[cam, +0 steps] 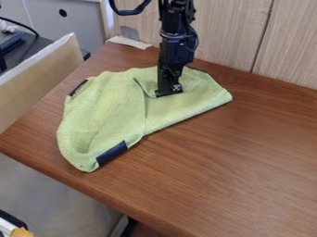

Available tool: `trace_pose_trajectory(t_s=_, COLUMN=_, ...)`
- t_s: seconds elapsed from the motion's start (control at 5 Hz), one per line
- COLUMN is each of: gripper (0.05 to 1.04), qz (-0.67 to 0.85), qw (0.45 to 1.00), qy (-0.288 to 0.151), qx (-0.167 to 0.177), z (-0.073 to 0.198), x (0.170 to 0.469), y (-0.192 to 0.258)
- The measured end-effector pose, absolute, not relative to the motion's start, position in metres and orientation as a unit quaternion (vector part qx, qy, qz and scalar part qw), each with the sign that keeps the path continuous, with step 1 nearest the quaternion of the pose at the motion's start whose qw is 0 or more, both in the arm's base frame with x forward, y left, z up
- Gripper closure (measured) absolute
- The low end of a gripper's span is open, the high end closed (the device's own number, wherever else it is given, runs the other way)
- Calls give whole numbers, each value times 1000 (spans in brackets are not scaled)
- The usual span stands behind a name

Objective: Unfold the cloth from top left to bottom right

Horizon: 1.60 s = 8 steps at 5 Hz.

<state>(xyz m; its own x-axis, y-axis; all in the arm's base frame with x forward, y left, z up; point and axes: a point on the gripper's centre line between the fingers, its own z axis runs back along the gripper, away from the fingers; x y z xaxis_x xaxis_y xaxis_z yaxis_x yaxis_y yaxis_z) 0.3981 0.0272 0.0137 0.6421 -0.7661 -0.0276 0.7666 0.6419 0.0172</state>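
Hanging from the view's top edge, my black two-finger gripper [169,93] points down at the upper-right part of the light green fabric cloth [105,111], its tip low against the material. I stand narrow, but whether I have any fabric pinched, I cannot tell. Just to the view's left of my tip, a raised flap edge [144,89] runs down from the upper middle, so I am beside a layer boundary rather than over the middle of the bulk.

From me, most of the cloth lies to the left and lower left, reaching a dark navy rectangular patch [112,152] near its bottom corner. Its long axis slants from that lower-left corner up to the right-hand tip. The long, fairly straight green edge [189,115] runs along that slant, below and to the right of me, and past it lies the brown wood-grain table [217,171].

The relation that matters, I judge, is that the unfolding has to run across this long axis: with the upper layer gripped, I should lift and carry it over that edge, toward the lower right.
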Motion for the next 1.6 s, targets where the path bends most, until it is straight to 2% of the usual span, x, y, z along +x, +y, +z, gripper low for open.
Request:
trace_pose_trajectory(t_s=0.2, gripper=1029, qz=-419, qw=908, qy=7, qx=11, z=14, x=397, y=25)
trace_pose_trajectory(t_s=0.6, gripper=1029, qz=-425, qw=905, qy=-2, qx=19, z=45, x=375, y=-9)
trace_pose_trajectory(t_s=1.6, gripper=1029, qz=-502, qw=864, qy=-16, qx=8, z=48, x=297, y=-91)
